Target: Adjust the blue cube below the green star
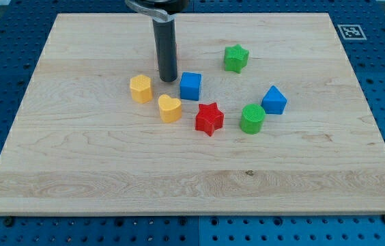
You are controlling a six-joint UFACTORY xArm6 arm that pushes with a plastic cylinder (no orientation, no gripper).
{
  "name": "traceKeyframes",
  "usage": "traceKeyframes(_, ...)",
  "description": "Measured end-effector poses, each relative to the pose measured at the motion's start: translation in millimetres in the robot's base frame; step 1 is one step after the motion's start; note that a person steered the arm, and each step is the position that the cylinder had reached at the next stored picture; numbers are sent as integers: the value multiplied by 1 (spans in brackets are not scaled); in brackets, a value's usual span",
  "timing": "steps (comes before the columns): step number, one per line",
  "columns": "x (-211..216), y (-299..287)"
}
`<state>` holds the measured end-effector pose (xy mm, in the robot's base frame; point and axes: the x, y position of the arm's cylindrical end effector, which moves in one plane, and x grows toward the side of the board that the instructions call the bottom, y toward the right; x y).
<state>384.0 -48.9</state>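
The blue cube sits near the board's middle, below and to the left of the green star. My tip rests on the board just left of the blue cube, a small gap away, and right of a yellow hexagon block. The dark rod rises from the tip to the view's top edge.
A yellow heart lies below my tip. A red star, a green cylinder and a second blue block with a pointed top lie to the right. The wooden board sits on a blue perforated table.
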Motion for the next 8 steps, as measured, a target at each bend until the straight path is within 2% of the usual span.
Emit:
traceKeyframes(3, 22, 0)
traceKeyframes(7, 30, 38)
traceKeyframes(8, 44, 38)
